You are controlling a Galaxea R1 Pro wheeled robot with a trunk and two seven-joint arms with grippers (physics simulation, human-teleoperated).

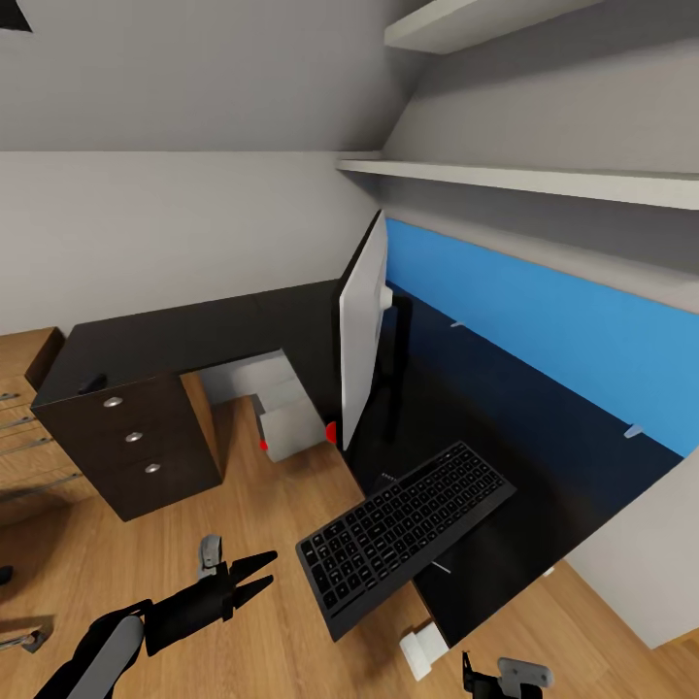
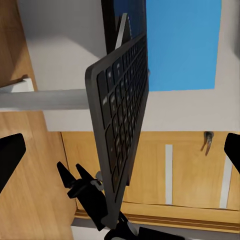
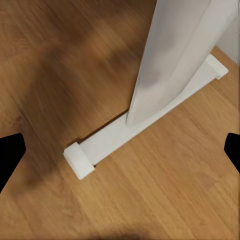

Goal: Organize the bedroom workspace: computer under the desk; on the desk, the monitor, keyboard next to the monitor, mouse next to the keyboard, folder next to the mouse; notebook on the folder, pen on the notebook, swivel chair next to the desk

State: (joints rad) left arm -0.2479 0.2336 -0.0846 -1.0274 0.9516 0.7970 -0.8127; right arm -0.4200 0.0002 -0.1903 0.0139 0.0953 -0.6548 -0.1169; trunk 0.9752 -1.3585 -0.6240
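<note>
The slim keyboard with black keys and a grey frame (image 1: 406, 536) lies, in our head view, at the black desk's (image 1: 544, 447) front edge, its near end jutting out past that edge over the wooden floor (image 1: 243, 641). Beside its far end the large flat monitor (image 1: 363, 330) stands edge-on on the desk, near the inner corner, a red dot at its lower corner. Under the desk we see the light grey box-shaped computer (image 1: 288, 427), just beside the black three-drawer unit (image 1: 136, 442). Our left gripper (image 1: 254, 570) hangs at about desk height over the floor, clear of the keyboard, arm reaching forward, its black fingers wide apart and empty.

From our left wrist we see what the head misses: the keyboard (image 2: 122, 115) close up and almost edge-on, the blue back panel (image 2: 182, 45) behind it, and fingertips at both picture edges, wide apart.

Our right wrist shows the desk's white leg (image 3: 175, 55) and its flat foot (image 3: 145, 120) on the floor; dark fingertips (image 3: 10, 155) sit far apart, holding nothing.
</note>
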